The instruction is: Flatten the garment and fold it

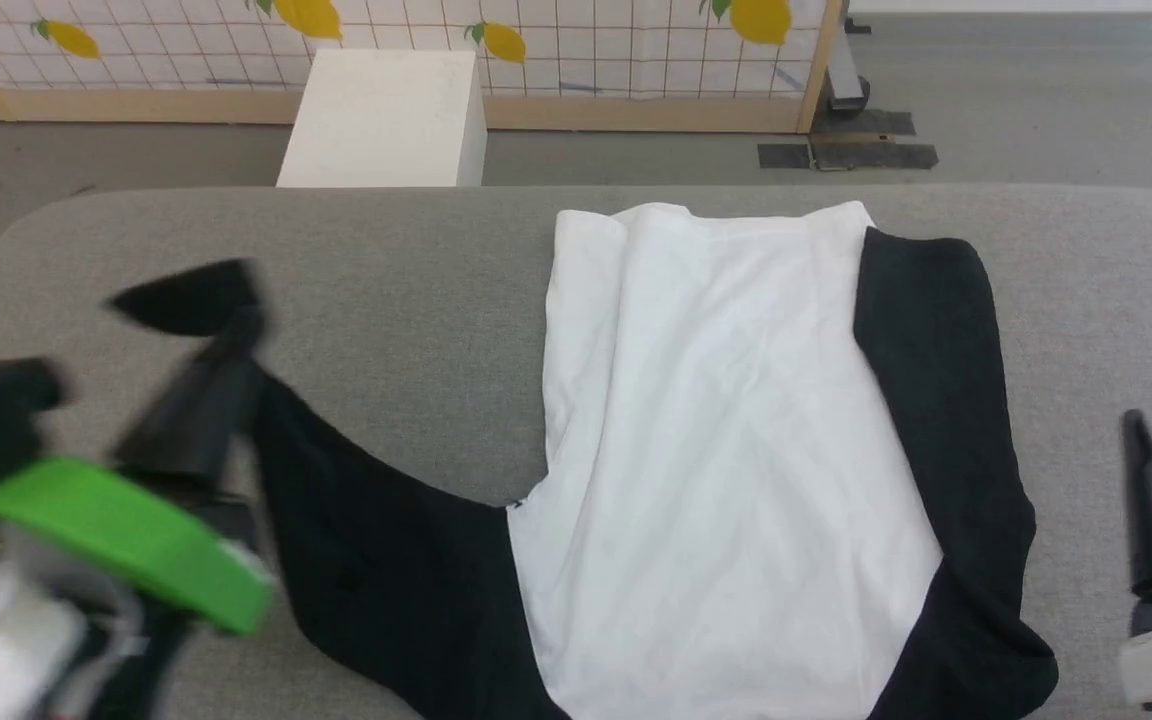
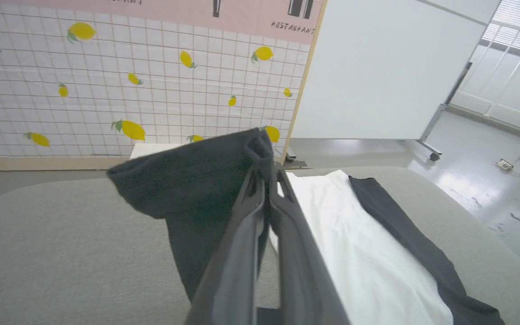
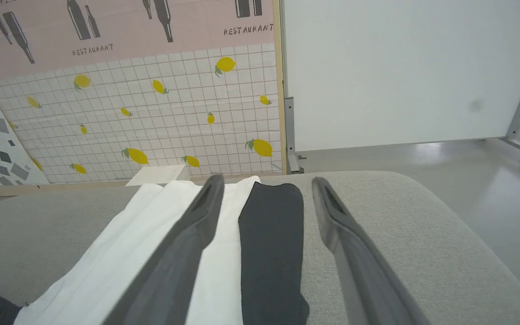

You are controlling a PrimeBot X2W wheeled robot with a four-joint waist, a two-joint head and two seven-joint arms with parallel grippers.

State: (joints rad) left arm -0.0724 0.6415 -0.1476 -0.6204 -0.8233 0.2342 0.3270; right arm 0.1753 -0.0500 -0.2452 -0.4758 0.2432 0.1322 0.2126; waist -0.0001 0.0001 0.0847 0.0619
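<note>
Grey felt-like table (image 1: 416, 260), corners rounded; lemon-print tiled wall (image 1: 586, 50) and a white box (image 1: 386, 115) behind it. Garment (image 1: 736, 450) lies on the table right of centre: soft white body, smooth with faint creases, black sleeve (image 1: 936, 400) flat along its right edge. Left gripper (image 1: 231, 325) fingers pressed together, pinching the other black sleeve (image 1: 356, 520), which is drawn out to the left and raised off the table. Left wrist view shows the sleeve end draped limp over the fingertips; head view blurs this. Right gripper (image 3: 264, 185) fingers spread wide, by the flat sleeve; they touch neither cloth nor table. Right wrist view adds a plain white panel (image 3: 400, 67). Garment's near collar end is cut off at the head view's bottom edge
</note>
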